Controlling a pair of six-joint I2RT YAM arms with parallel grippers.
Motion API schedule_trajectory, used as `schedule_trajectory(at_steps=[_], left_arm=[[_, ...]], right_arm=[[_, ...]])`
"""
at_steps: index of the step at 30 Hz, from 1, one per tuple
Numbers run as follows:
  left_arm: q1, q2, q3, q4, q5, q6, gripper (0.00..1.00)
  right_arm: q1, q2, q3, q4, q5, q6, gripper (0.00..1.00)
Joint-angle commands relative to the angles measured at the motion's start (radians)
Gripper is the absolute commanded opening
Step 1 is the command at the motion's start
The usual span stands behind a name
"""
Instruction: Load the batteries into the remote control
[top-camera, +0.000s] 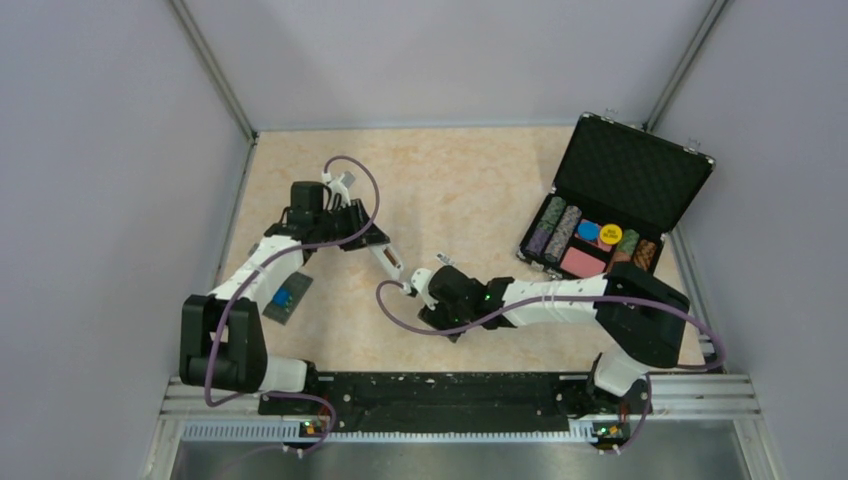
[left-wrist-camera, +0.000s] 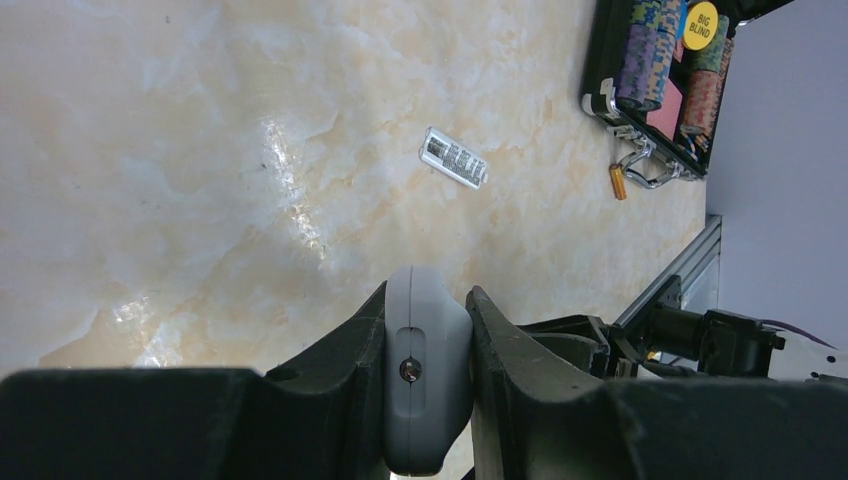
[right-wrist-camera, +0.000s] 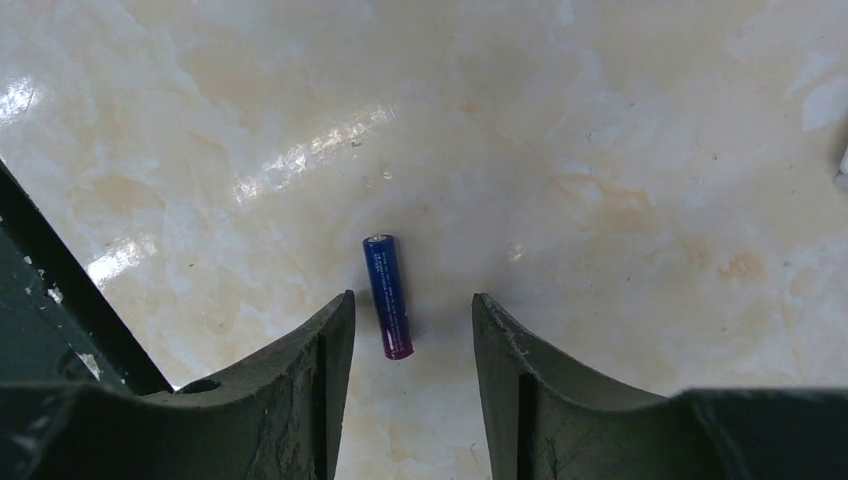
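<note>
The battery (right-wrist-camera: 388, 297) lies flat on the table (top-camera: 470, 190), low in the centre of the right wrist view. Its long axis runs nearly straight up the frame and leans slightly left at the top, with the blue, metal-capped end uppermost and the purple end lowest. The right gripper (right-wrist-camera: 411, 297) stands open, one finger either side of the cell's lower half; the cell is nearer the frame-left finger and touches neither. The left gripper (left-wrist-camera: 428, 291) is clamped on the remote control (left-wrist-camera: 425, 380). In the overhead view the white remote slants from that gripper, left of centre, down to the right towards the right gripper. The tabletop is glossy beige marble-patterned, with bright reflections. A dark grey card (top-camera: 287, 298) with a blue patch lies at the left beside the left arm. An open black case (top-camera: 635, 170) of chip stacks sits at the upper right, and a small white labelled strip (left-wrist-camera: 453, 158) lies out on the surface. Plain pale grey walls (top-camera: 100, 150) with metal corner posts enclose the table, and a metal rail (top-camera: 450, 428) runs along the bottom edge
</note>
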Motion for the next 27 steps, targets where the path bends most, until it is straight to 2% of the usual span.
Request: schedule_trajectory(at_steps=[1, 4, 8, 9, 12, 16, 19, 21, 25, 27], left_arm=[[0.011, 0.003, 0.001, 0.061, 0.024, -0.020, 0.00], [0.011, 0.008, -0.003, 0.066, 0.017, -0.024, 0.00], [0.011, 0.012, -0.005, 0.073, 0.013, -0.028, 0.00], [0.011, 0.013, -0.005, 0.074, 0.015, -0.028, 0.00], [0.011, 0.013, -0.006, 0.079, 0.019, -0.031, 0.00], [0.011, 0.008, -0.010, 0.078, 0.018, -0.032, 0.00], [0.011, 0.004, -0.012, 0.077, 0.017, -0.030, 0.00], [0.011, 0.001, -0.012, 0.076, 0.015, -0.030, 0.00], [0.011, -0.006, -0.013, 0.075, -0.003, -0.029, 0.00], [0.010, -0.010, -0.014, 0.076, -0.005, -0.029, 0.00]], right_arm=[[0.040, 0.018, 0.057, 0.009, 0.072, -0.008, 0.46], [0.057, 0.031, 0.063, 0.001, 0.094, -0.007, 0.42], [0.065, 0.054, 0.074, -0.020, 0.113, 0.032, 0.26], [0.065, 0.062, 0.079, -0.031, 0.119, 0.037, 0.25], [0.064, 0.070, 0.085, -0.040, 0.111, 0.044, 0.26], [0.065, 0.074, 0.092, -0.053, 0.102, 0.053, 0.32], [0.065, 0.091, 0.095, -0.062, 0.086, 0.064, 0.34], [0.064, 0.105, 0.094, -0.064, 0.080, 0.072, 0.29], [0.064, 0.103, 0.094, -0.058, 0.097, 0.074, 0.14], [0.064, 0.096, 0.093, -0.054, 0.113, 0.076, 0.11]])
